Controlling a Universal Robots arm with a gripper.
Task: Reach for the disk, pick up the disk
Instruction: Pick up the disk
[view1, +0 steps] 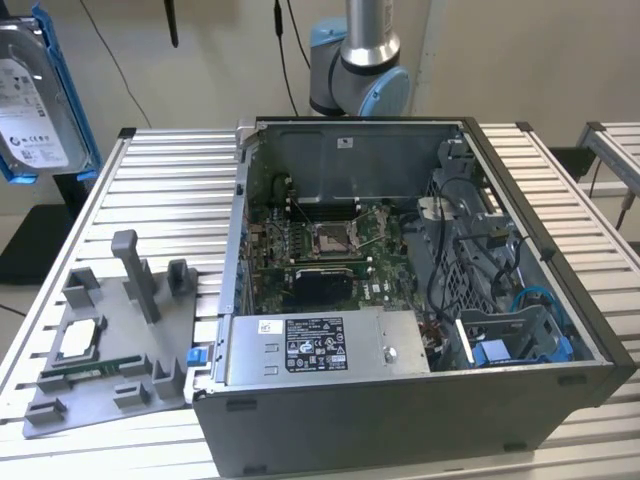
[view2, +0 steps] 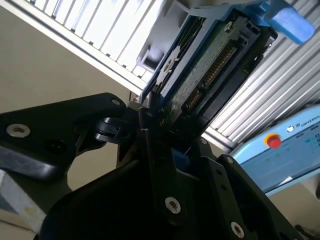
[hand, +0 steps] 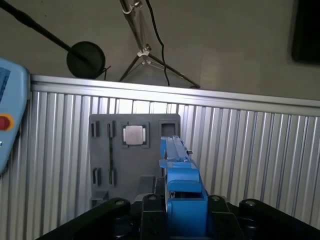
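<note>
I see the gripper clamped tight on the edge of the disk. The disk hangs clear above the slatted table and the grey tray.

A: What colour is the disk?
B: Silver-grey, with a white label in black print, set in a bright blue frame.
A: And the pincer?
B: Matt black, dotted with silver screw heads.
A: The counter?
B: Pale silver, ribbed in straight stripes. The tray is plain grey, the chip shiny silver.
A: The computer case?
B: Dark grey, with a green circuit board and a blue cable. The arm is silver with light blue caps.
</note>
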